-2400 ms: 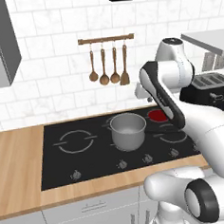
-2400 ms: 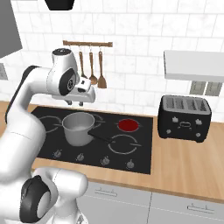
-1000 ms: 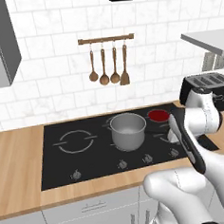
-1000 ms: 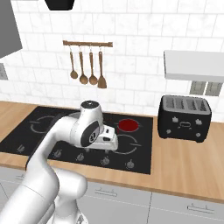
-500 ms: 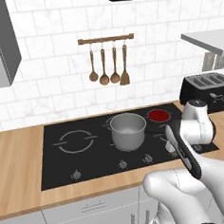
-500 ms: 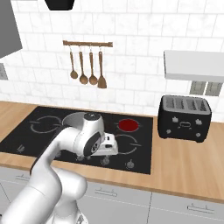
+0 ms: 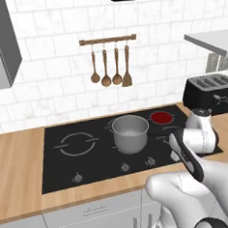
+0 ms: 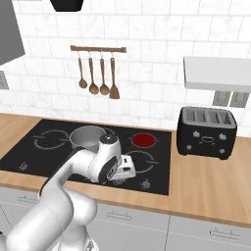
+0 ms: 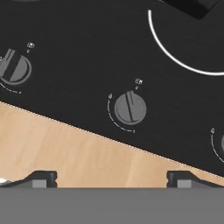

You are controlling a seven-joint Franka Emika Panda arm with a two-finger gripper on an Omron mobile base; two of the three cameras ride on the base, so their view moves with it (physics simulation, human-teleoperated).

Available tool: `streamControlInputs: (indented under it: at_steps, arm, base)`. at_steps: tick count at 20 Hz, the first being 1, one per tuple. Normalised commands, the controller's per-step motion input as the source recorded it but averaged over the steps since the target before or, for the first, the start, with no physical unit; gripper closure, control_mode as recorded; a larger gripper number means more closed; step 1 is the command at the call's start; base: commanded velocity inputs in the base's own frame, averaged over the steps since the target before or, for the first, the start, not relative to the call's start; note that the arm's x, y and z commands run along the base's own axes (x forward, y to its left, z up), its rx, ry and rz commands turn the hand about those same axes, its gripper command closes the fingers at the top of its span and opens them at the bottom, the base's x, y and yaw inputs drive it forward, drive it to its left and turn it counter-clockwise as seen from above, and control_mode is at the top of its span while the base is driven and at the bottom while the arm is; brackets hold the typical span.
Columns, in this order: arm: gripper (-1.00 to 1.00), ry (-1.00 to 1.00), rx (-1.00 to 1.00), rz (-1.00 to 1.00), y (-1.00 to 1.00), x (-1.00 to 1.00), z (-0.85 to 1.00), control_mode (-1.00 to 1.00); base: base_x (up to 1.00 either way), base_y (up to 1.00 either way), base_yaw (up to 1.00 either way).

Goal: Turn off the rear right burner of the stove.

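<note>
Red rear right burner [image 7: 161, 117] unchanged; jaws [image 9: 111, 177] (spread) lower over knob [image 9: 130, 108].

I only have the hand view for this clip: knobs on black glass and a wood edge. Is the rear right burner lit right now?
Observer: Yes. The rear right burner glows red on the stove.
Operator: Anything sitting on the cooktop?
Observer: A steel pot stands left of that burner.
Operator: Where is the hand relative to the knobs?
Observer: The gripper hangs low over the stove's front knob row, right of the pot.
Operator: What's beyond the stove?
Observer: A black toaster on the counter to its right.
</note>
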Motion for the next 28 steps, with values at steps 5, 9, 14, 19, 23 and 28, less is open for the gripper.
streamControlInputs:
  at_steps: [5,9,14,19,23,28]
  arm:
    - [-1.0,-0.05,0.12,0.03,-0.29,0.05,-0.26,-1.0]
    - [-1.0,-0.07,0.06,0.0,-0.05,0.17,-0.07,-1.0]
    - [-1.0,0.0,0.01,0.0,0.0,0.35,0.0,-1.0]
    - [-1.0,0.0,0.0,0.0,0.0,0.19,0.0,-1.0]
    - [-1.0,0.0,0.0,0.0,0.0,0.15,-0.02,-1.0]
    - [-1.0,0.01,0.0,0.0,0.07,0.07,-0.11,-1.0]
  base:
    - [0.0,0.0,0.0]
    - [0.0,0.0,0.0]
    - [0.0,0.0,0.0]
    - [0.0,0.0,0.0]
    - [0.0,0.0,0.0]
    - [0.0,0.0,0.0]
